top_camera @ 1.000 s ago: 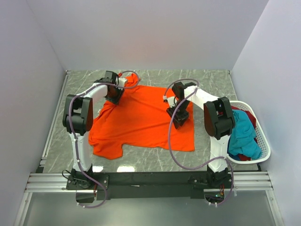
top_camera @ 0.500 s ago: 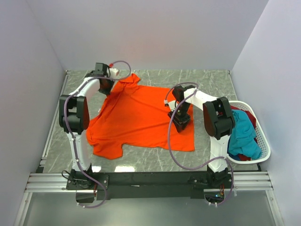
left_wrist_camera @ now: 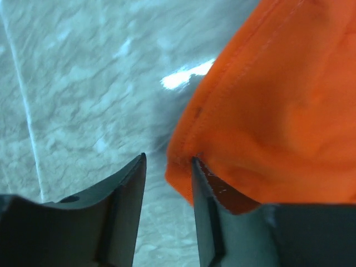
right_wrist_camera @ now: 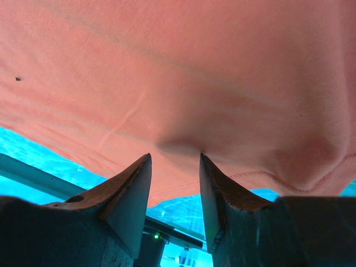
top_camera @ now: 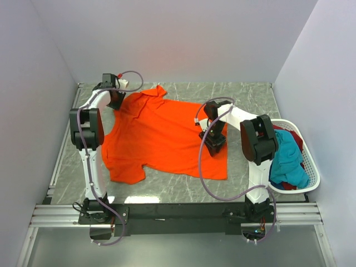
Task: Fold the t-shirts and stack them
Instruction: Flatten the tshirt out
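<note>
The bright orange t-shirt [top_camera: 161, 139] lies spread flat on the grey marble table, collar toward the left. My left gripper [top_camera: 115, 99] is at the shirt's back-left shoulder, jaws apart. In the left wrist view the shoulder edge [left_wrist_camera: 183, 167] rests against my right finger [left_wrist_camera: 203, 206], the orange cloth [left_wrist_camera: 278, 100] lies to its right, and the left gripper [left_wrist_camera: 168, 158] holds nothing. My right gripper [top_camera: 214, 142] stands open, tips pressed down on the shirt's right side; in its wrist view the right gripper [right_wrist_camera: 175, 156] meets orange cloth [right_wrist_camera: 194, 72].
A white plastic basket [top_camera: 312, 167] stands at the right table edge, holding a teal shirt [top_camera: 286, 158] over a dark red one [top_camera: 297, 136]. Walls close in the table on the left, back and right. A metal rail [top_camera: 178, 211] runs along the near edge.
My left arm has swung left and back, drawing the back-left shoulder outward and flattening the shirt. Its jaws now stand apart beside the shoulder. The right arm has hardly moved.
</note>
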